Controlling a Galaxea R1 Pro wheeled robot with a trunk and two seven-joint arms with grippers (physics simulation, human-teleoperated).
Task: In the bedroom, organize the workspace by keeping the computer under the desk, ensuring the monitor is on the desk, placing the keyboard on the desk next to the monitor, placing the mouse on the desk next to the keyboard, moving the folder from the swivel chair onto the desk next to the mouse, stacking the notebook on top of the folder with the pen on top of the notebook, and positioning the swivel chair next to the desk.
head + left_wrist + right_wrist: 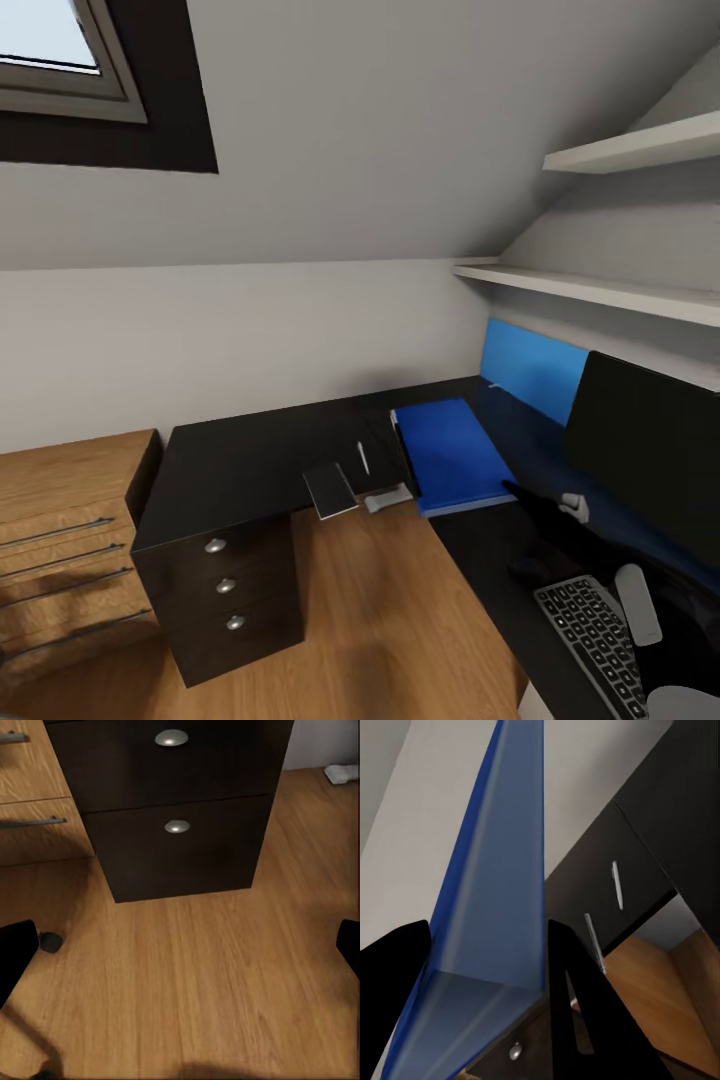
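1. My right gripper [487, 967] pinches the near edge of the folder [450, 455], one black finger on either side of the blue cover in the right wrist view; the folder is held tilted above the black surface [250, 450], in the corner of the L, just short of the blue back panel [530, 370].
2. To my right stand the monitor [650, 460] and, nearer, the keyboard [590, 640], with a dark lump I take for the mouse [530, 568] between keyboard and folder.
3. The step in hand, as I judge it, is seating the folder beside that mouse. I should lay it fully flat and release only once no edge overhangs.
4. The notebook [330, 490] sits left of the folder, its near end overhanging the inner edge; the pen [363, 457] lies just beyond it. Any sliding of the folder leftward risks nudging both off.
5. My left gripper [180, 952] hangs spread and empty over the wooden floor [195, 990], before the drawer unit [176, 832].
6. When I withdraw, the arm should lift straight up, clear of the monitor.
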